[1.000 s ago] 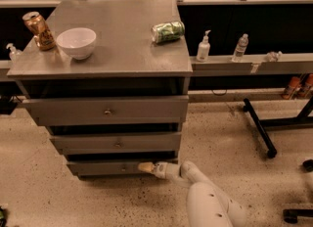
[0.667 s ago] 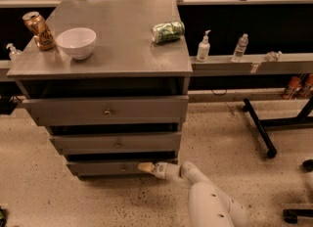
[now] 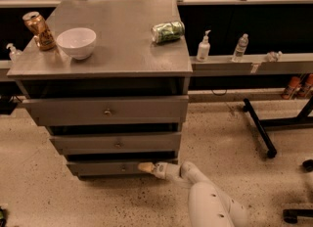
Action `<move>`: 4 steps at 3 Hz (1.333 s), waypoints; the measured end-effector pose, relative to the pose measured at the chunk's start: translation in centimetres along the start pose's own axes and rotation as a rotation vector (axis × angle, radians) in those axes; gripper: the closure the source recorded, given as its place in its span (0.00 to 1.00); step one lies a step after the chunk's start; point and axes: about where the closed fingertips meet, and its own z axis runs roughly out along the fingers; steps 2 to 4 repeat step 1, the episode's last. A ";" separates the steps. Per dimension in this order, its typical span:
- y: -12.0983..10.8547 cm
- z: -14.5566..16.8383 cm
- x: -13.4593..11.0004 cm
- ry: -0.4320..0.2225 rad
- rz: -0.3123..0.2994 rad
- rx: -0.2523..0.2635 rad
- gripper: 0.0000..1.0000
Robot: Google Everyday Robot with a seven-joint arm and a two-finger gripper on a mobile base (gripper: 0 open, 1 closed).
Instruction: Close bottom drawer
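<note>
The gripper [image 3: 145, 167], pinched together (a blunt pusher), meets the bottom drawer [image 3: 105, 169] at five o'clock on the grey cabinet [image 3: 122, 55], seemingly to shove it shut.

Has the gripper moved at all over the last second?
No. The gripper sits at the same spot as a second ago, at the right part of the bottom drawer front.
</note>
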 end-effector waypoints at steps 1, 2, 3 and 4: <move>0.0 0.0 0.0 0.000 0.000 0.000 1.00; 0.0 0.0 0.0 0.000 0.000 0.000 1.00; 0.0 0.0 0.0 0.000 0.000 0.000 1.00; 0.0 0.0 0.0 0.000 0.000 0.000 1.00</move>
